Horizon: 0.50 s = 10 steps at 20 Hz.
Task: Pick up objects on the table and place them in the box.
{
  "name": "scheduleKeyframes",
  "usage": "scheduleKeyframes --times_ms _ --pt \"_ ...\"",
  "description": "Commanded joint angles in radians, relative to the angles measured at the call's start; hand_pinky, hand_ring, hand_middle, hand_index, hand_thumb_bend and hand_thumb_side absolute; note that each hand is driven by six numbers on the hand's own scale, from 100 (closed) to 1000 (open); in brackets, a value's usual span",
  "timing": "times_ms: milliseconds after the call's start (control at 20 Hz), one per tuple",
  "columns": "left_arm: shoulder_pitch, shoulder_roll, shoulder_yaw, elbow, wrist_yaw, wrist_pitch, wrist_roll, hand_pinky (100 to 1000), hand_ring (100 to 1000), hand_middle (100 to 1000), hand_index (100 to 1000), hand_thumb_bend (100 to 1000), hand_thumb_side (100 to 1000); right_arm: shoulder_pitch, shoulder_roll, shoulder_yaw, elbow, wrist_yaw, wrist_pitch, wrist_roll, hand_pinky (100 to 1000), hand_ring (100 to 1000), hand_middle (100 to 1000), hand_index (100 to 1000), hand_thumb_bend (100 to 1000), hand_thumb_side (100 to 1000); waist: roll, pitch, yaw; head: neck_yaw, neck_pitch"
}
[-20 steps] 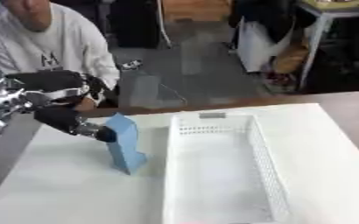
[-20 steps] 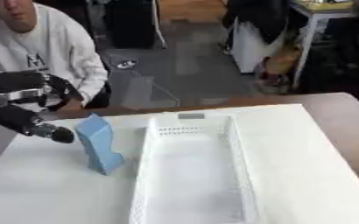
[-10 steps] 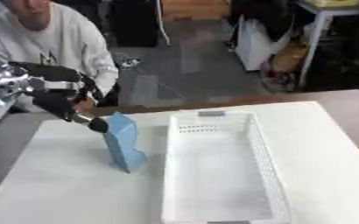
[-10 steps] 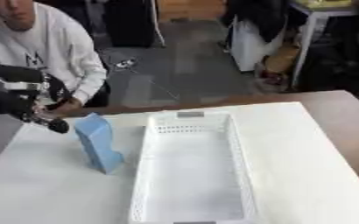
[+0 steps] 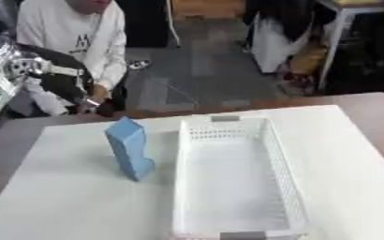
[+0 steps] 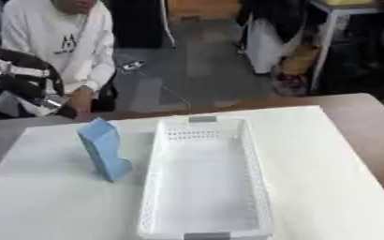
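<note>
White sheeting covers the work table [image 5: 56, 197], with bare brown tabletop showing along its right edge and far corner; beyond the table lies a grey floor with dark furniture and bags at the back.

Standing upright on the white surface is a light blue, tall, narrow box-like object [image 5: 129, 148]. Its top end is slanted, coming to a peak at the far side, and its lower end bulges out into a small rounded foot toward the near right. Its faces look plain and matte, with no markings that can be made out. It stands just beside the left long wall of the white plastic basket [image 5: 232, 180], apart from it by a thin strip of table, and level with the basket's far half.

That basket is long and rectangular, with perforated sides and grey tabs at its far and near ends; nothing lies inside it.

At the left edge, above the far corner of the table, the robot's black left hand [image 5: 64, 86] is raised clear of the blue object, touching nothing. Whether its fingers are spread or curled cannot be told. No right hand shows.
</note>
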Motion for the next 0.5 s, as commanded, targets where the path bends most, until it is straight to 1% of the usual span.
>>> scheduleKeyframes --times_ms 50,300,500 --pt "-0.048 -0.014 0.014 0.065 -0.053 -0.037 -0.019 364 677 789 785 917 1000 -0.009 -0.025 -0.006 -0.015 -0.010 0.002 -0.006 136 328 520 601 100 856 -0.001 -0.012 -0.003 0.007 0.003" --pt "-0.083 -0.061 0.020 0.158 -0.118 -0.071 -0.020 368 674 784 774 916 1000 -0.014 -0.025 -0.007 -0.015 -0.017 0.009 -0.017 137 328 520 597 100 856 -0.002 -0.013 -0.008 0.009 0.004" --pt "-0.098 -0.091 0.029 0.202 -0.174 -0.090 -0.020 371 676 783 770 914 1000 -0.019 -0.025 -0.009 -0.015 -0.023 0.018 -0.029 138 327 518 591 100 858 -0.001 -0.014 -0.013 0.011 0.001"
